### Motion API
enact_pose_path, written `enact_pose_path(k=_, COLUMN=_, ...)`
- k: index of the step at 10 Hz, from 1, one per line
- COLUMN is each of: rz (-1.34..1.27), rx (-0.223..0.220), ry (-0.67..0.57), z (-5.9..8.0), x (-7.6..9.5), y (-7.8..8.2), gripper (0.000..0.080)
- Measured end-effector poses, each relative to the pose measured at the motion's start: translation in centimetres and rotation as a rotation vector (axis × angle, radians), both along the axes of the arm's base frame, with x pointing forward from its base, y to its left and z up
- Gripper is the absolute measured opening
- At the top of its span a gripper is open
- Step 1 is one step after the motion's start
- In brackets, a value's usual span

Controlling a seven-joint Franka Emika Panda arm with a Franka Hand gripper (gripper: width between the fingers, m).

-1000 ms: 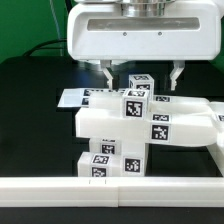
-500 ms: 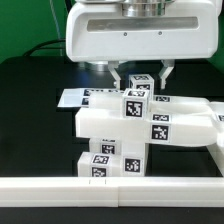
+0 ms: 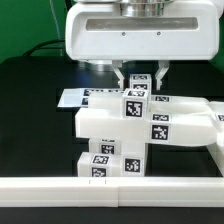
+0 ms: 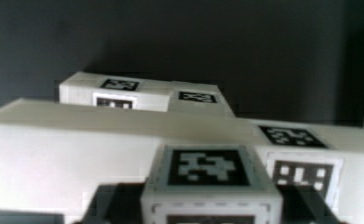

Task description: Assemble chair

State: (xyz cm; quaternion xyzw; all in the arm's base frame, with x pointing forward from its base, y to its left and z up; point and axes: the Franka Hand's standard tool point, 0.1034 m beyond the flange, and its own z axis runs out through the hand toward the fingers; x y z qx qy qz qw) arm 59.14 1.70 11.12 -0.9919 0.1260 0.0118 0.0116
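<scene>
My tool (image 3: 140, 74) is clamped on the small tagged white plastic cube (image 3: 139, 82) that tops the chunky white chair assembly (image 3: 130, 125) (fingers either side of it). The assembly stands on the black desk (image 3: 35, 90), just behind the long plain white rail (image 3: 110, 188), marker board (image 3: 75, 98) beside it.

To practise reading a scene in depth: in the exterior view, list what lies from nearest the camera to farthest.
Long plain white rail → chunky white tagged plastic chair parts, stacked → glossy white robot gripper, closed on a small tagged white cube → thin flat white marker board.
</scene>
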Motion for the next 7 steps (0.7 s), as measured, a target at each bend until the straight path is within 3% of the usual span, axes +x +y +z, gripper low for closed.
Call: enact_pose_path(k=7, rz=-0.633, rx=0.035, ry=0.023, z=-0.02, x=0.08, y=0.20, gripper=0.0285)
